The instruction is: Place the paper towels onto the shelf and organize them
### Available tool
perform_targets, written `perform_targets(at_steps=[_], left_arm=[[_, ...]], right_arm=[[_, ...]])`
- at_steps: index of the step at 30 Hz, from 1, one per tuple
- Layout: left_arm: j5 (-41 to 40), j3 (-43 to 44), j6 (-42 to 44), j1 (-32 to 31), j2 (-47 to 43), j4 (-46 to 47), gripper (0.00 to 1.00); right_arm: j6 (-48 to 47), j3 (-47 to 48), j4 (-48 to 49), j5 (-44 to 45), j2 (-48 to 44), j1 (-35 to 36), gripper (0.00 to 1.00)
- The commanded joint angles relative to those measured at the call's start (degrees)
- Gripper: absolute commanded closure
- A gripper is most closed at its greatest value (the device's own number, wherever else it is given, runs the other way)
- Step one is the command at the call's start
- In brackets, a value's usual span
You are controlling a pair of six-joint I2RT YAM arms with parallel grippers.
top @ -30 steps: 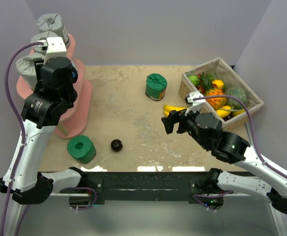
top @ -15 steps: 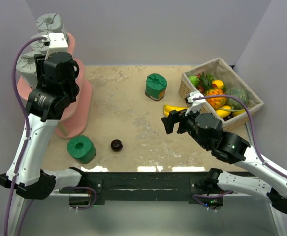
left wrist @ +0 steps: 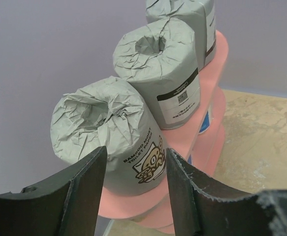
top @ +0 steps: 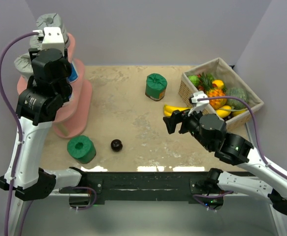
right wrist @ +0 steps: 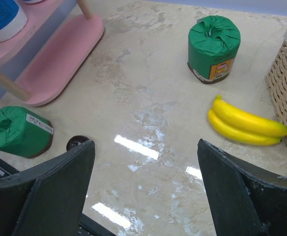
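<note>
Beige bench (top: 133,113): two green paper towels (top: 156,87) lie off the shelf (top: 81,108), grey ones (left wrist: 106,132) on top tier; left fingers (left wrist: 79,196) and right fingers (right wrist: 59,187) spread, empty; rolls look light, squashy, so grip mid-wall, gently.

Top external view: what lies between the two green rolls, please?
Only bare table, seen from the top external view; the dark ball sits off that line, by the near green roll.

Wears white shells between bulky black joint housings on the left arm (top: 27,142) and right arm (top: 255,158). Carries a purple cable (top: 4,66) looping from each white wrist block (top: 52,35). Ends in matte black fingers (left wrist: 77,196) with rough, toothed inner edges.
</note>
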Motion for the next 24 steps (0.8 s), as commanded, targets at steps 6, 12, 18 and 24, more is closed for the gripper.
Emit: perform_targets(at_steps=[6,12,18,24], left_arm=[[18.3,4.1,-3.6,0.5,-4.0,-2.9,0.41],[30.1,0.5,-7.7,0.5,-4.5,-5.6,0.41],[36.7,-8.7,-13.3,0.3,-7.2,-5.7,0.41],[34.3,-21.7,-17.4,-0.1,-9.1,-7.5,0.39]], right_arm=[[2.4,0.9,3.7,-2.5,2.1,-0.1,0.12],[3.7,1.1,6.0,-3.6,6.8,-0.1,0.12],[4.3,0.8,7.8,-5.0,9.3,0.0,0.13],[6.3,-2.7,11.8,-5.4,9.4,-0.1,0.13]])
